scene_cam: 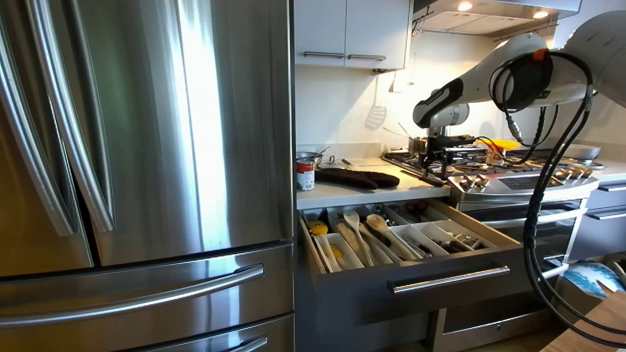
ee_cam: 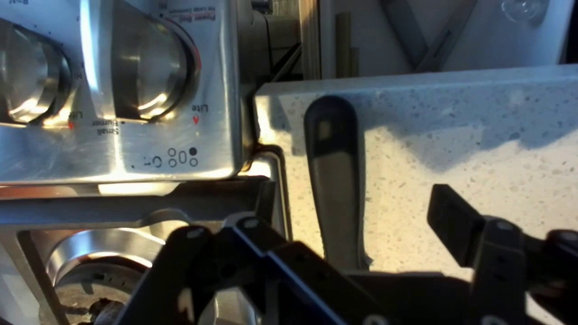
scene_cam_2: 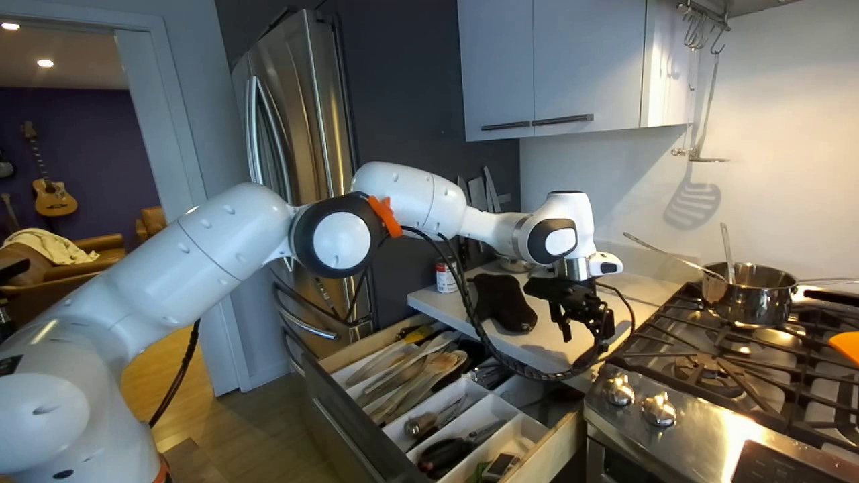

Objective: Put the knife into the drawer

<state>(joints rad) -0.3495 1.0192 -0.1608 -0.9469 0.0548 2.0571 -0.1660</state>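
One spread pincer [scene_cam_2: 585,337] hangs over the knife [ee_cam: 336,180], seemingly just clear

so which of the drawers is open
The utensil drawer below the counter, between the fridge and the stove: it stands pulled out with wooden utensils showing inside, while the fridge's two steel drawers are shut.

The long, round-ended knife handle [ee_cam: 336,180] is coloured black; the flat, stone-like countertop [ee_cam: 406,194] is flecked grey on off-white; the wide, wooden-sided drawer [scene_cam: 364,296] is faced in dark grey.
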